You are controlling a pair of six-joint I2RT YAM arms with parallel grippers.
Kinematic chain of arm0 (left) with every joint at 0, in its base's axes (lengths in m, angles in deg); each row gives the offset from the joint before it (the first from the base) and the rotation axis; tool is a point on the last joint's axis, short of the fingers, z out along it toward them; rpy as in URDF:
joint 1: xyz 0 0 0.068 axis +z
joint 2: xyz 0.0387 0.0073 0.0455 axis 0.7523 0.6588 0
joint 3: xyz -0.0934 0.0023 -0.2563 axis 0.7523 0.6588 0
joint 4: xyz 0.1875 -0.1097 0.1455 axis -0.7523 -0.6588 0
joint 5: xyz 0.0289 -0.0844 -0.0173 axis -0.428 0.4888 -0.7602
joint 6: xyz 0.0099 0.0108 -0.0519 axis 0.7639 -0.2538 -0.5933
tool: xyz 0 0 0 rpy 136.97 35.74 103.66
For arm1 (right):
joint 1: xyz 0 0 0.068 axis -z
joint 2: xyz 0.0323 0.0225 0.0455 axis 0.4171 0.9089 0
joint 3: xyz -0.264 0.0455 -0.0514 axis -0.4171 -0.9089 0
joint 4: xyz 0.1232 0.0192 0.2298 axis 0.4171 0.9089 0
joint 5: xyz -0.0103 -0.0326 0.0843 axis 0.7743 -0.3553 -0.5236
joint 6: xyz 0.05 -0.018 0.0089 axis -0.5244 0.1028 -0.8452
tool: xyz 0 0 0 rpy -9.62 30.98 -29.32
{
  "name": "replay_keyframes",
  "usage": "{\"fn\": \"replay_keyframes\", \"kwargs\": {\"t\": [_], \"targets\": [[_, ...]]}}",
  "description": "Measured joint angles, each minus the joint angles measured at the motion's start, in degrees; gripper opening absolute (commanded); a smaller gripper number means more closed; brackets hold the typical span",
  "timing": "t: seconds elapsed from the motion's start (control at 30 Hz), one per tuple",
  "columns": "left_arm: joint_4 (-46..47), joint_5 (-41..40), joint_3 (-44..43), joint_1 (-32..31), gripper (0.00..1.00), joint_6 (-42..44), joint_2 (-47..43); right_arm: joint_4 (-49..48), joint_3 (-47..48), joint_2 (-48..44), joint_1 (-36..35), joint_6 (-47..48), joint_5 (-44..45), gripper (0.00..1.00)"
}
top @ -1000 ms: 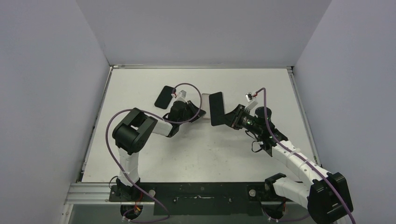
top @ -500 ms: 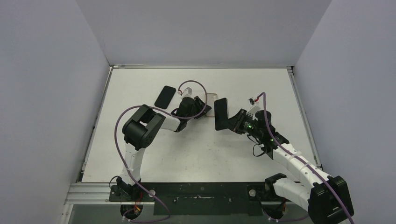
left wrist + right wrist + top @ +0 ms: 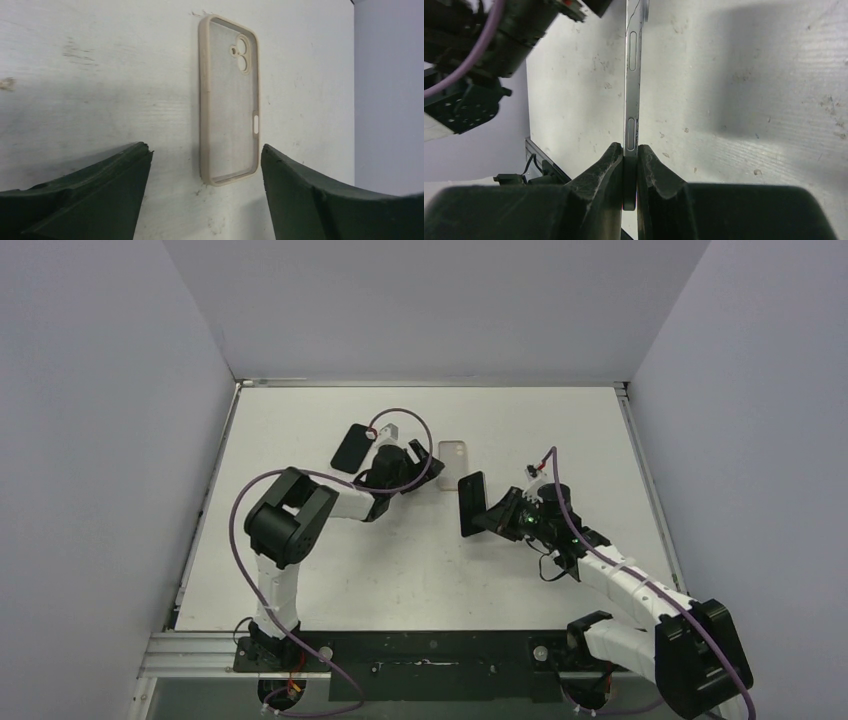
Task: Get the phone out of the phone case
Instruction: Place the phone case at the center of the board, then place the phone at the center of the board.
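Note:
The empty beige phone case [image 3: 452,453] lies flat on the white table, its open side up and camera cutout at the far end [image 3: 230,100]. My left gripper [image 3: 420,466] is just left of it, open, with the case's near end between the spread jaws but untouched [image 3: 205,150]. The black phone [image 3: 471,503] is out of the case, held tilted, its black face up, above the table. The right gripper [image 3: 498,513] is shut on the phone's lower end [image 3: 630,152]. In the right wrist view the phone's thin side with its buttons [image 3: 633,75] rises straight from the jaws.
A second black phone [image 3: 351,447] lies flat on the table just left of the left wrist. The left arm's purple cable [image 3: 400,430] loops above it. Grey walls close in the table on three sides.
The left gripper has opened and let go of the case, which now lies flat on the table. The right arm has carried the phone nearer and lower, away from the case.

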Motion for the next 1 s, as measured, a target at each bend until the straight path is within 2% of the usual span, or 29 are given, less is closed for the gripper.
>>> {"fn": "replay_keyframes", "kwargs": {"t": [0.2,0.23,0.27,0.5,0.6,0.73,0.87,1.0], "targets": [[-7.67,-1.70,6.54,2.97,0.88,6.86,-11.30,-3.41,-2.29,4.39,-1.66,-4.44,-0.28,0.00],[-8.94,-2.05,7.54,3.32,0.95,8.02,-13.57,-4.52,-2.38,5.42,-2.16,-5.29,-0.33,0.00],[-10.43,-2.54,8.74,3.65,0.97,9.44,-16.70,-5.55,-2.47,6.23,-2.58,-5.92,-0.35,0.00],[-19.76,-5.70,14.88,4.33,0.97,18.16,-38.75,-14.62,-2.97,13.55,-4.87,-10.64,-0.26,0.00],[-22.60,-9.01,20.06,4.33,0.97,21.55,-51.19,-19.26,-3.39,17.05,-5.27,-12.68,0.11,0.00],[-23.58,-12.98,27.04,4.39,0.97,24.28,-62.10,-24.46,-5.35,20.39,-5.25,-14.99,0.33,0.00],[-25.83,-15.93,32.44,4.44,0.97,27.12,-67.38,-28.46,-6.54,23.39,-5.25,-16.41,0.35,0.00],[-27.74,-17.66,33.73,4.50,0.97,30.12,-69.29,-31.23,-6.58,25.00,-4.92,-17.07,0.44,0.02]]}}
